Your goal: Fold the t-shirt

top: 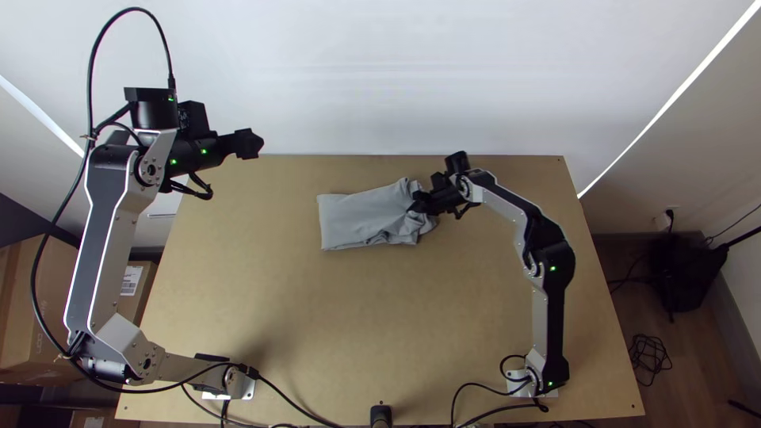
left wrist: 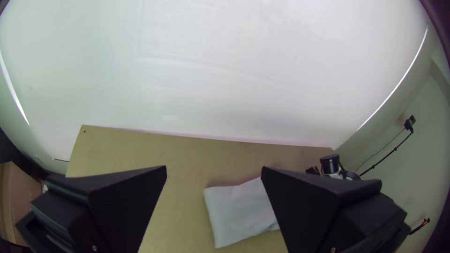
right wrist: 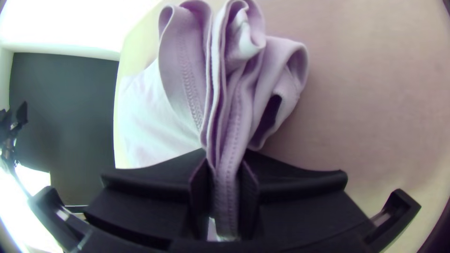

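Shirt [top: 361, 218]: folded on the table [top: 357, 317], one end bunched; likely light, soft, limp
Right gripper [right wrist: 225, 175]: closed on gathered layers
Left gripper [left wrist: 214, 168]: fingers apart, empty
Flat end [top: 329, 223]: best taken by corners, layers together

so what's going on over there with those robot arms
The right hand is pinching layered, stitched fabric at the bunched end of a grey t-shirt. The shirt lies on the table, folded into a rough strip, its other end flatter. The left hand is open and holds nothing, over by the far left corner. The fold doesn't look tidy yet.
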Motion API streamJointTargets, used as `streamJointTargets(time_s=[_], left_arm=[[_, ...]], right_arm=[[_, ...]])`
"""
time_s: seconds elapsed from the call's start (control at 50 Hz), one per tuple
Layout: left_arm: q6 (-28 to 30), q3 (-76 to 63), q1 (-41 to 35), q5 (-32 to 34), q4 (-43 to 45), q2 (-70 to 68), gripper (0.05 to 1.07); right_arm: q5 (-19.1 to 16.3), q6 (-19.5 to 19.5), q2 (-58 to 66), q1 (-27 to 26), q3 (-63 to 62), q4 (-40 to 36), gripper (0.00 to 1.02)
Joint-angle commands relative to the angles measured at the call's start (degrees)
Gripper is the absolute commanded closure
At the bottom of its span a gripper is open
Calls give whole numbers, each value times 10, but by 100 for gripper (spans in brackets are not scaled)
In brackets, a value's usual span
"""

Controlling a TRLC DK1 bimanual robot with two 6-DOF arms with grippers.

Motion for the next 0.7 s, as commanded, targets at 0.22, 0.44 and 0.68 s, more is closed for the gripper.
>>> streamJointTargets(time_s=[0.22, 0.44, 0.68], left_arm=[[2, -11, -3, -4, 11, -12, 10], [4, -23, -3, 2, 11, -18, 10], [7, -33, -2, 10, 11, -28, 10]], right_arm=[[30, -6, -72, -191, -102, 25, 100], [71, 15, -120, -316, -165, 58, 100], [84, 21, -152, -444, -225, 80, 100]])
